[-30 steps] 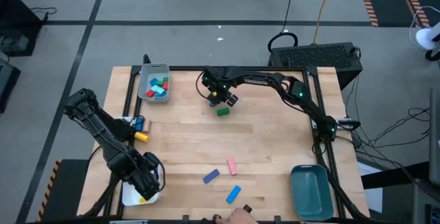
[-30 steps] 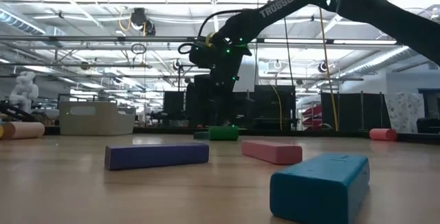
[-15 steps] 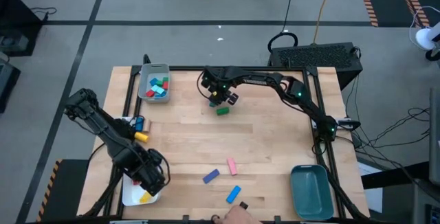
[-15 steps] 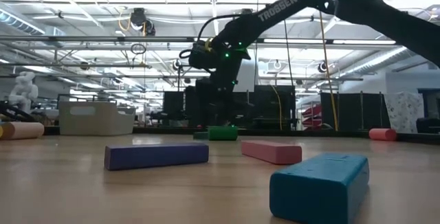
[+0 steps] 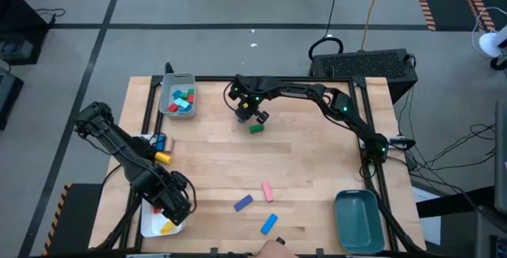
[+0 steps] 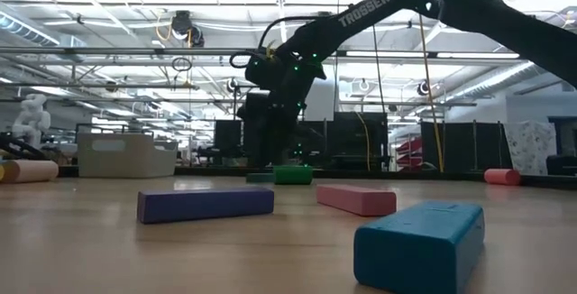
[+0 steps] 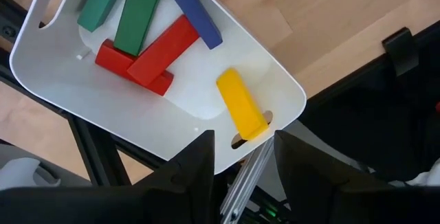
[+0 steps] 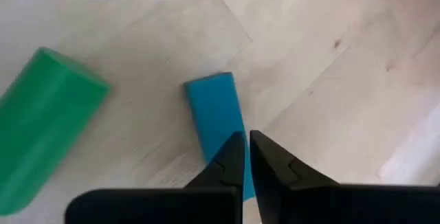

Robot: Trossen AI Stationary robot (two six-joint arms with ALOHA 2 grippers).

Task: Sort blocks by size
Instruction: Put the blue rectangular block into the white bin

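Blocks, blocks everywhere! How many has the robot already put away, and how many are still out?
Some are sorted: small blocks sit in the grey tray, long ones in the white tray. The right gripper is shut and empty above a blue block beside a green cylinder. Still loose: purple bar, pink bar, blue bar.

Hidden and cut-off parts

The teal block [image 8: 218, 124] ran partly under the right gripper [image 8: 246, 155], whose own arm covered it from above. The green cylinder [image 8: 42, 126] and the white tray [image 7: 282, 86] were cut by picture edges. The left arm [image 5: 131, 159] overlapped that tray from above.
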